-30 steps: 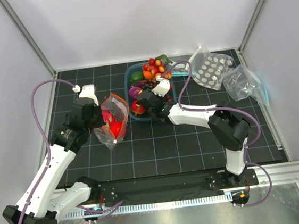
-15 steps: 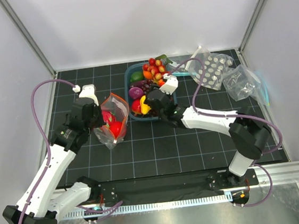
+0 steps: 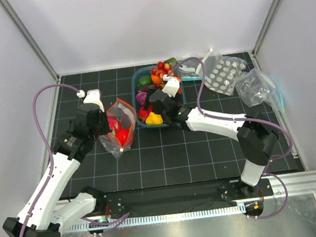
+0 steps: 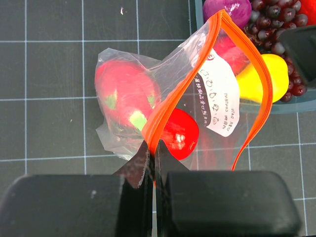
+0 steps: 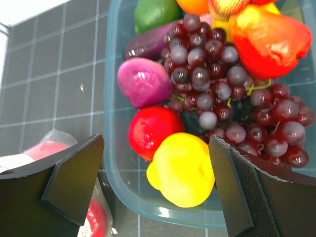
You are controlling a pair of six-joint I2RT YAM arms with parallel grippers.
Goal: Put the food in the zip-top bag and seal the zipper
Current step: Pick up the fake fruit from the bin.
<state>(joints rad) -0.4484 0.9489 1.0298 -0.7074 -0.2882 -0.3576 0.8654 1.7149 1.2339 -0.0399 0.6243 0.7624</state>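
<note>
On our left, the left gripper (image 4: 154,163) is clamped tight on the near end of the zipper (image 4: 165,111). It holds the zip-top bag (image 3: 119,129) with its mouth open, and a red piece (image 4: 180,134) and a pink fruit flecked with green (image 4: 126,91) sit inside. We judge the pinch narrow: if the film slips out, the mouth would fold and the food inside could roll onto the mat. Just right of the bag, the teal bin (image 5: 114,163) holds the rest of the food. The right gripper (image 5: 158,185) hangs over it with its jaws spread wide, holding nothing, and the yellow fruit (image 5: 183,168) lies between and below them. That fruit is glossy and rounded, so we think an off-centre close could squirt it against the round red fruit (image 5: 150,131) or the grapes (image 5: 217,79). The left finger, out over the bin wall, could also catch it and shove the bin into the bag. Farther right lie a pouch of white discs (image 3: 221,73) and a pouch with a teal strip (image 3: 259,88), well apart from the work. The surface is a black mat (image 3: 168,157) ruled in a pale grid, and white walls (image 3: 153,22) with metal corner posts close it in on three sides.
</note>
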